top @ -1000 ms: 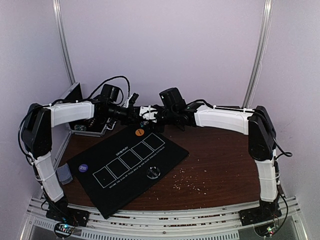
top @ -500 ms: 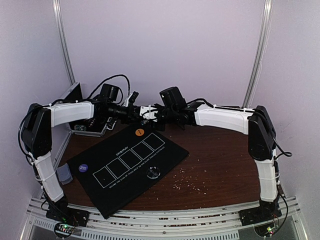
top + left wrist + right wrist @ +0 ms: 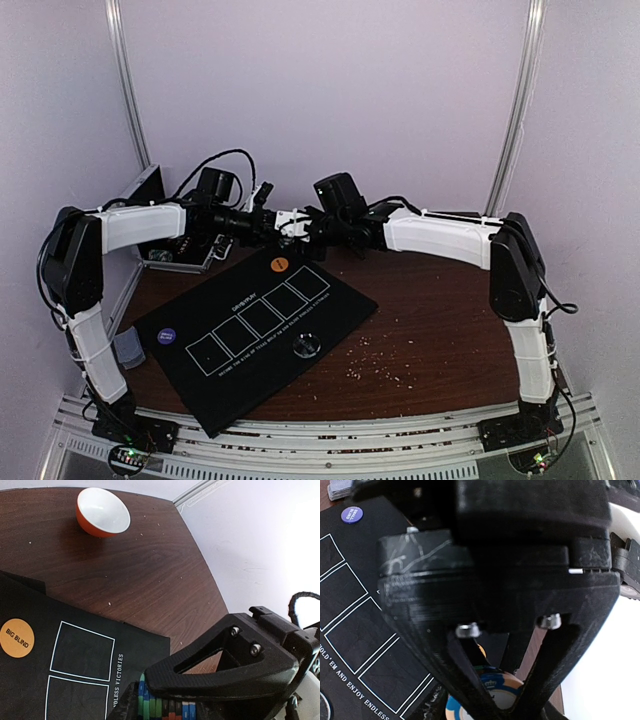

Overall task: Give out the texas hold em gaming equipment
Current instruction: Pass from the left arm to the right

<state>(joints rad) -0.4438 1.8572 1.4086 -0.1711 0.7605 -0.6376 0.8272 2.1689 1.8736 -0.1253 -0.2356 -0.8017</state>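
The black five-box mat [image 3: 262, 330] lies on the brown table. On it are an orange BIG BLIND disc [image 3: 280, 265] [image 3: 17, 638], a purple disc [image 3: 167, 336] [image 3: 351, 514] and a clear disc [image 3: 306, 346]. Grey-backed cards [image 3: 129, 347] lie left of the mat. My left gripper [image 3: 274, 224] [image 3: 150, 702] is shut on a row of striped poker chips [image 3: 165, 709], held above the mat's far edge. My right gripper [image 3: 306, 228] [image 3: 516, 707] meets it tip to tip. Its fingers are part open in front of a blue-and-orange chip face [image 3: 501, 692]. Its tips are out of frame.
A white bowl with an orange base [image 3: 102, 512] stands on bare wood beyond the mat. A dark open case [image 3: 165, 245] sits at the back left against the wall. Crumbs [image 3: 382, 366] are scattered right of the mat. Walls close in on both sides.
My right gripper has moved a little left and closed somewhat. The left arm has barely moved.
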